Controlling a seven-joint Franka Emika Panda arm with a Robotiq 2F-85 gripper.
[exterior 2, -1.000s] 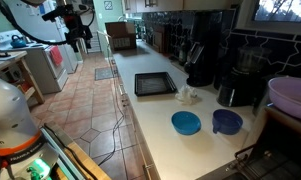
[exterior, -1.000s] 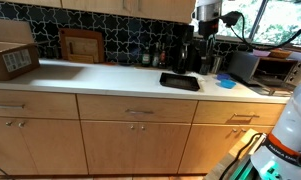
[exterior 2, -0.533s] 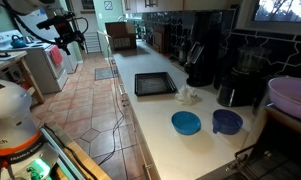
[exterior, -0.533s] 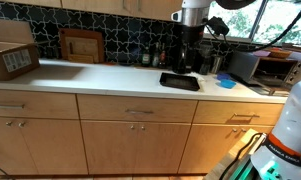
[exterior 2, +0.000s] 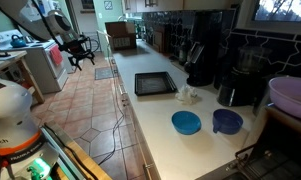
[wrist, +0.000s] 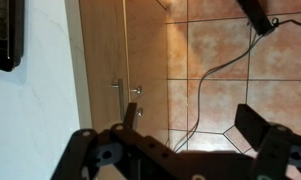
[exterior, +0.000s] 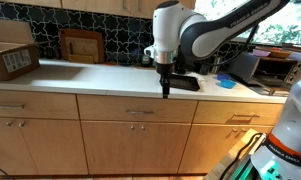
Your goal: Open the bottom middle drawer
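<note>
Arm is out in front of the desk (exterior: 90, 75) now, and the gripper (exterior: 166, 90) points straight down, hanging just off the desk's near edge. Right below it sits the top middle drawer (exterior: 110, 108) – the wide oak front in the middle of the row, flush with the narrower fronts to its left and right, so shut. Its slim silver handle (exterior: 140, 112) lies a little left of and below the gripper, not touched.

The wrist view looks down on it: the gripper (wrist: 187, 125) has its two fingers spread wide with nothing between them – only tiled floor (wrist: 275, 85) and a black cable (wrist: 215, 70) show through the gap. The drawer (wrist: 100, 50) runs as a narrow wood strip along the white desk (wrist: 40, 90), with its bar handle (wrist: 117, 90) beside the left finger (the two small knobs next to it belong to the cabinet doors (wrist: 145, 40) underneath).

On the desk, a black tray (exterior: 180, 81) lies just beyond the gripper; a cardboard box (exterior: 12, 58) sits far left. In an exterior view the gripper (exterior 2: 82, 52) hangs over the floor, just clear of the desk.
</note>
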